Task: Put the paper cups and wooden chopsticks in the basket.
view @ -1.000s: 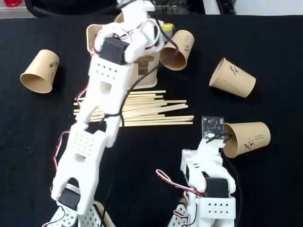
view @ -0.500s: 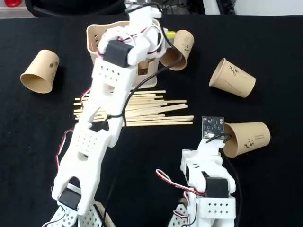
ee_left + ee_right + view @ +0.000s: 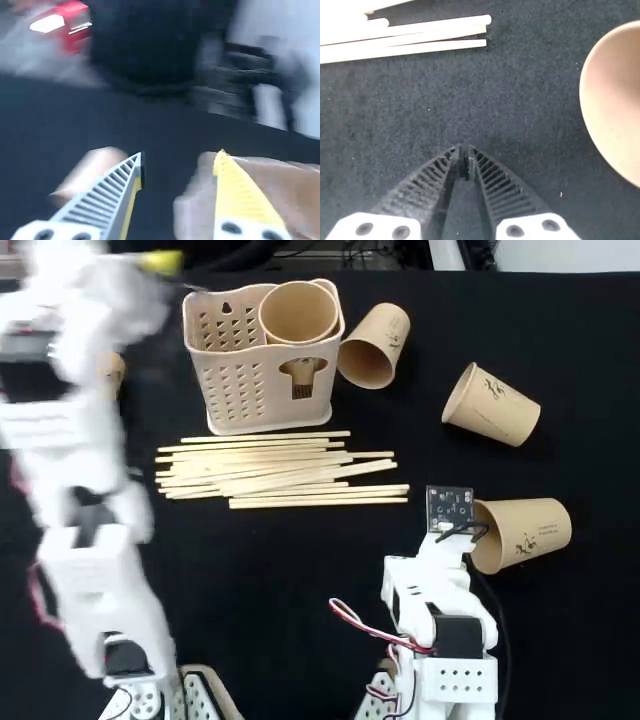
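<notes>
High view, from the left: the left arm (image 3: 75, 450) stands over the left side of the worktop (image 3: 560, 330), and a far-left cup (image 3: 109, 371) lies half hidden behind it. In the left wrist view the left gripper (image 3: 178, 156) has its fingers apart with nothing between them. Next is the basket (image 3: 235, 390), upright, with a stowed cup (image 3: 297, 312) standing in it, the only item done. The wooden chopsticks (image 3: 280, 470) lie bundled on the worktop near it, none inside. Further right lie a tipped cup (image 3: 372, 345) just beside the basket, a lone cup (image 3: 490, 405) well apart, and a near cup (image 3: 520, 532) by the right gripper (image 3: 465, 159), whose fingers are together on nothing. I judge the task barely begun: four cups and all the chopsticks remain.
</notes>
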